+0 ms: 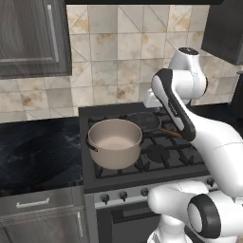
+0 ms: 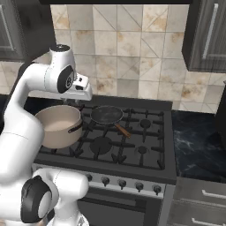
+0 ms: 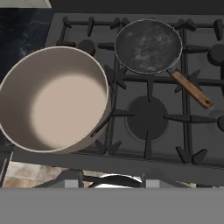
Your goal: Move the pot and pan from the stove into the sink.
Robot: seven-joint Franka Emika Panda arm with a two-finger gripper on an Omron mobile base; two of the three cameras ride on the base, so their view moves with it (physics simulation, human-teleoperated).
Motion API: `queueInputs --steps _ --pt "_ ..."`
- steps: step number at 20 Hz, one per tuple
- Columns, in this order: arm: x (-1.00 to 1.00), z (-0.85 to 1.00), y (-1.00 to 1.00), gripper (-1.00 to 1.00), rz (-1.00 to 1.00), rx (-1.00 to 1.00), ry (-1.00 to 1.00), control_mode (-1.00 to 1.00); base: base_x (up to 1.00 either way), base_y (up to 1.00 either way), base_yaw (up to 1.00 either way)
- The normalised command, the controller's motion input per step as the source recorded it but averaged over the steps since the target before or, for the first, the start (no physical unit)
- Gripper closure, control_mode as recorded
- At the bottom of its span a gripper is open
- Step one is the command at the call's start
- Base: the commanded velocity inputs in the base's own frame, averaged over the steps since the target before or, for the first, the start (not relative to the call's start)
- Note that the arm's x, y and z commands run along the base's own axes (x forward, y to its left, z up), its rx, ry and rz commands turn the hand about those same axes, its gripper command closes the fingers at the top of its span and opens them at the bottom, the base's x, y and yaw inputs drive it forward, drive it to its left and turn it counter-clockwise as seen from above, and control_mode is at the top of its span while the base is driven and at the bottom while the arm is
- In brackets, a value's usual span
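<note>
While finger state unclear, deep tan pot (image 3: 54, 99) beside shallow black pan (image 3: 148, 46)

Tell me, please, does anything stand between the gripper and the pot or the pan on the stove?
Nothing visible does. In the hand view the pot and the pan sit uncovered on the stove grates, side by side, with open air above both. The hand hangs above the stove's front edge.

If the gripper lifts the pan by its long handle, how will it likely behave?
The pan looks rigid, so it probably won't flex. Held by the long brown handle, the round bowl would likely droop or twist. It sits flat on the stove grates, so rolling seems unlikely.
</note>
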Motion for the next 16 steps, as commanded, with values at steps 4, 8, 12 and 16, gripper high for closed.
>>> queueInputs --steps 4,8,12,16 --pt "-0.23 -0.06 0.03 -1.00 0.00 0.00 0.00 -1.00 0.00 0.00 0.00" --pt "-0.40 -0.08 0.15 -1.00 0.00 0.00 -0.01 -1.00 0.00 0.00 0.00" --pt "-0.24 -0.17 0.17 -1.00 -0.04 0.00 0.00 -1.00 0.00 0.00 0.00" --pt "0.01 -0.21 0.22 -1.00 -0.12 0.00 0.00 -1.00 0.00 0.00 0.00"
